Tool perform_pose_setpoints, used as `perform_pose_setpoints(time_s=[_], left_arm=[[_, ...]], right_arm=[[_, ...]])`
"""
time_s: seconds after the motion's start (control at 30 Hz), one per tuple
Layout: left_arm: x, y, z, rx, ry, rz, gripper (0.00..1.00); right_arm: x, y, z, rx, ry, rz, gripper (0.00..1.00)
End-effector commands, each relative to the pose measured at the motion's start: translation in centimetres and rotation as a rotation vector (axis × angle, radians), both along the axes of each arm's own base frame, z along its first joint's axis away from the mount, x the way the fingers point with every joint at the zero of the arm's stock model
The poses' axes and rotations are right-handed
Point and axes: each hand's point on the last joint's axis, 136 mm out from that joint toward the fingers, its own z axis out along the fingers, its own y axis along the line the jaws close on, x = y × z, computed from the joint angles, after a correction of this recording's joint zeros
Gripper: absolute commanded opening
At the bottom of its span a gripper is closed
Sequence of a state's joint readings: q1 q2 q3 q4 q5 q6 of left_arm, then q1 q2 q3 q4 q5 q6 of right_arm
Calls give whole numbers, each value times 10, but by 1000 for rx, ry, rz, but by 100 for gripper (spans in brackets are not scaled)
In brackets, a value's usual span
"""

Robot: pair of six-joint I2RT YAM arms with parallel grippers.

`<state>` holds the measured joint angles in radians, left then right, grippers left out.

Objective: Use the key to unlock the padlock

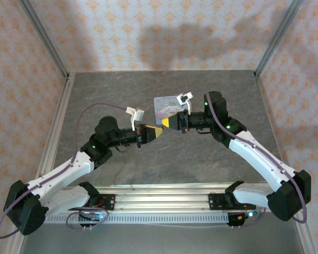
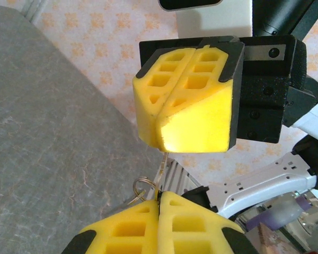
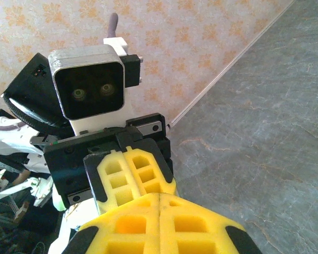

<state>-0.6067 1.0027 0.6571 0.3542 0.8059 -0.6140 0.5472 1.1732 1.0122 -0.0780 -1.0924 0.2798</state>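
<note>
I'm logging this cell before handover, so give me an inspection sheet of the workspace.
Surface: grey, stone-patterned table.
Job's things: thin key with a wire ring, pinched in the left gripper, reaching up to the pads of the right gripper; whether those hold the padlock, cannot tell.
Clutter: pale-blue tin beyond the grippers.
Grippers: left shut on the key; right shut; tips almost meeting above the table.
Cables: purple cable looping along each arm.
Surroundings: patterned walls, metal frame rails.
</note>
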Motion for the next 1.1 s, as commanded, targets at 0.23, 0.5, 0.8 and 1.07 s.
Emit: perform_pose_setpoints(time_s=[0.23, 0.5, 0.8, 1.07], left_arm=[[11, 27, -14, 75, -30, 163, 0], [11, 35, -31, 117, 13, 203, 0], [22, 61, -87, 429, 164, 322, 0], [1, 92, -160, 801, 370, 458, 26]], right_arm=[[20, -16, -4, -61, -33, -187, 59], [31, -21, -18, -107, 23, -247, 29], [52, -44, -78, -309, 116, -426, 33], [34, -54, -137, -393, 226, -449, 32]])
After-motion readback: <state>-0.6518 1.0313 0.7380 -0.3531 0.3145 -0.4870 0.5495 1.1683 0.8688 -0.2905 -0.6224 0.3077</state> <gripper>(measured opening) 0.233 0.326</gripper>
